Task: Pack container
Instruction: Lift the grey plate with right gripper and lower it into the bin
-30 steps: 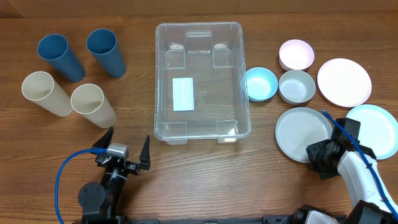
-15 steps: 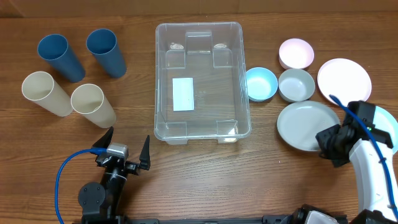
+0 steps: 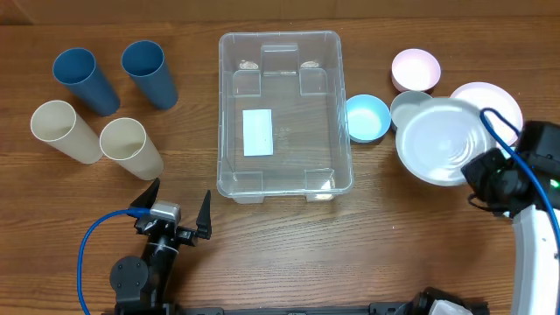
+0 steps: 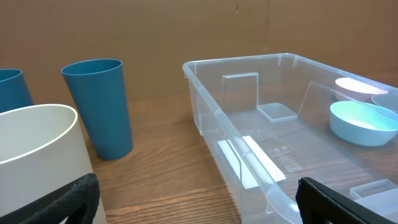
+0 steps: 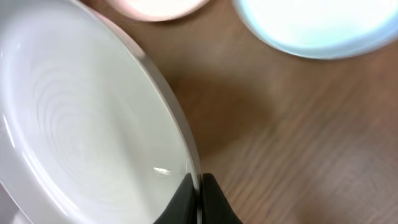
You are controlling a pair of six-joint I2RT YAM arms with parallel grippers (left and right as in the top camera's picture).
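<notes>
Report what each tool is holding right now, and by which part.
The right tool grips the grey plate by its rim, the edge pinched between both fingers. The left tool is open and holds nothing.

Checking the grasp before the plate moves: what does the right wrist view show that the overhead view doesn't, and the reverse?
Only the right wrist view: the tips of the right gripper pinching the rim of the grey plate. Only the overhead view: the empty container, four cups, three bowls and the open left gripper. Both: the grey plate and the pink plate.
</notes>
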